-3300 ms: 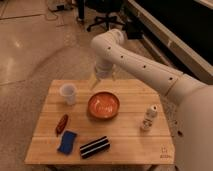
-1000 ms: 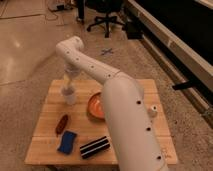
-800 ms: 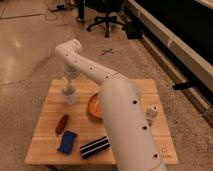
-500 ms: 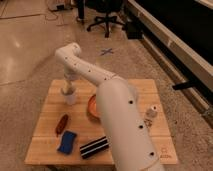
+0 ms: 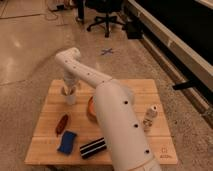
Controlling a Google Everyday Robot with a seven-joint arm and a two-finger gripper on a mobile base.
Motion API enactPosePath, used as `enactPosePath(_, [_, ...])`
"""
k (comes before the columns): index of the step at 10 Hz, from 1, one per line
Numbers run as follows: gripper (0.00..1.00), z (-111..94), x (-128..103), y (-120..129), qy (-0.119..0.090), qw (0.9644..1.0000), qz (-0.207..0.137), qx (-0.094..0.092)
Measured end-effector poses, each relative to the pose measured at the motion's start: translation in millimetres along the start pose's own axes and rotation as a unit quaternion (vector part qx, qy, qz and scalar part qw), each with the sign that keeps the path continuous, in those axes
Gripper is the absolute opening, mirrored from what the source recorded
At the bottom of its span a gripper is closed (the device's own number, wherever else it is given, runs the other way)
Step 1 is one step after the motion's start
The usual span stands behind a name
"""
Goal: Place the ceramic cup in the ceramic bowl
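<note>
The white ceramic cup (image 5: 70, 96) stands on the left part of the wooden table (image 5: 50, 105). My gripper (image 5: 69, 88) hangs straight down over it, right at the cup's rim. My white arm reaches across from the lower right and hides most of the orange-brown ceramic bowl (image 5: 90, 106); only its left edge shows beside the arm, a short way right of the cup.
A small white bottle with dark marks (image 5: 149, 118) stands at the table's right. A reddish-brown object (image 5: 61, 124), a blue object (image 5: 66, 142) and a black-and-white striped object (image 5: 93, 147) lie along the front left. An office chair (image 5: 104, 15) stands on the floor behind.
My arm has swung from above the bowl over to the cup at the left and come down onto it; over the last second the gripper has lowered slightly at the cup.
</note>
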Motion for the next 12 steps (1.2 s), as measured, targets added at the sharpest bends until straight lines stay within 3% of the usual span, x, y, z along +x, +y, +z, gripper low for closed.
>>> enactPosePath(3, [0.12,-26.0,-4.6,-8.6,0.008,0.9994,-0.010,0.032])
enactPosePath(4, [0.01,-43.3,-9.8,-4.5,0.021,0.9988,-0.011,0.043])
enactPosePath(7, [0.00,-69.4,-32.1,11.4,0.037,0.9977,-0.006,0.057])
enactPosePath(12, [0.00,-100.2,-99.0,59.8,0.046,0.9966,0.021,0.065])
